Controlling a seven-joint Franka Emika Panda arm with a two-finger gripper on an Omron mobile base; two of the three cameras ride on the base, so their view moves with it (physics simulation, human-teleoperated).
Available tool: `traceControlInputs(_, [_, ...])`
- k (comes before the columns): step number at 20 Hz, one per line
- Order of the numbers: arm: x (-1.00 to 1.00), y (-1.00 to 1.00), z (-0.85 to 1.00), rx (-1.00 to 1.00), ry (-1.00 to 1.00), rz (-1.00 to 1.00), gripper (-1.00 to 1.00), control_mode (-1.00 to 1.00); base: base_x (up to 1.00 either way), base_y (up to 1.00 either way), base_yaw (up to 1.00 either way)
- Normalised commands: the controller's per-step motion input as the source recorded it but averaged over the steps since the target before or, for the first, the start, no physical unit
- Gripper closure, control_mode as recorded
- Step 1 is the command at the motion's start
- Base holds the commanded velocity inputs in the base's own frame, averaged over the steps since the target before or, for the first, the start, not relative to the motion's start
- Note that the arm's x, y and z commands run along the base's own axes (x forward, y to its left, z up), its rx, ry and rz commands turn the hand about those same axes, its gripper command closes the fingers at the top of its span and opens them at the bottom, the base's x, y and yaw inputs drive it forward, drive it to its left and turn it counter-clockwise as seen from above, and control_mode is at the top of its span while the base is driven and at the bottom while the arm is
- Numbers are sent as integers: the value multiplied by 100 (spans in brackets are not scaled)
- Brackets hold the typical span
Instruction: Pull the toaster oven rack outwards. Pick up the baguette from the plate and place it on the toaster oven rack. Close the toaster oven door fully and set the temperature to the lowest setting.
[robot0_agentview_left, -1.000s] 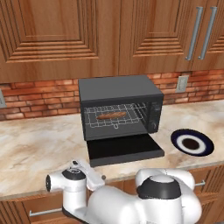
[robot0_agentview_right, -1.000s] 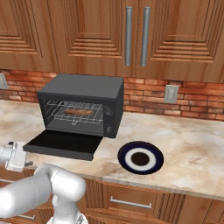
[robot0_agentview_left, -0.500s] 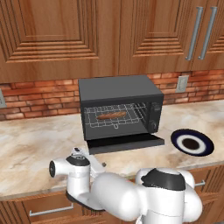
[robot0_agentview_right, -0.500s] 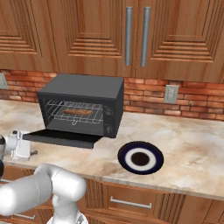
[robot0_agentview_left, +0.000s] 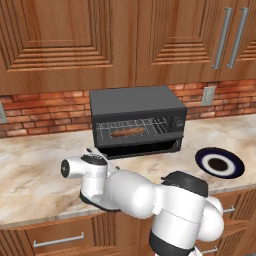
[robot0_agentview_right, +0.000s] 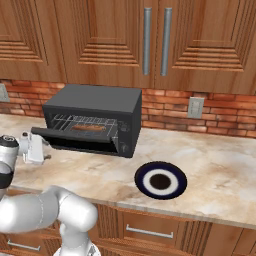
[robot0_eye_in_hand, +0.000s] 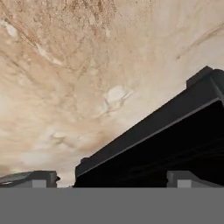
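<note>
My gripper has its jaws wide apart, empty, tucked under the front lip of the door, which has swung from flat to more than halfway up within the last second. The baguette lies on the rack inside; I judge the closing nearly finished, the dial next.

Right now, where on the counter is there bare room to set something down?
Bare marble lies between the toaster oven and the plate, and right of the plate. It is crowded at the toaster oven door, where the gripper hovers.
</note>
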Motion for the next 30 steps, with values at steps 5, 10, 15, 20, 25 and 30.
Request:
traceControlInputs(5, [68, -26, 48, 4, 0, 0, -100, -100, 0, 0, 0])
traceControlInputs(10, [56, -36, 46, 6, 0, 0, -100, -100, 0, 0, 0])
traceControlInputs(15, [53, -38, 52, 7, 0, 0, -100, -100, 0, 0, 0])
traceControlInputs(20, [43, -38, 67, 10, 0, 0, -100, -100, 0, 0, 0])
traceControlInputs(25, [43, -40, 84, 13, 0, 0, -100, -100, 0, 0, 0])
traceControlInputs(30, [58, -36, 87, 12, 2, 0, -100, -100, 0, 0, 0])
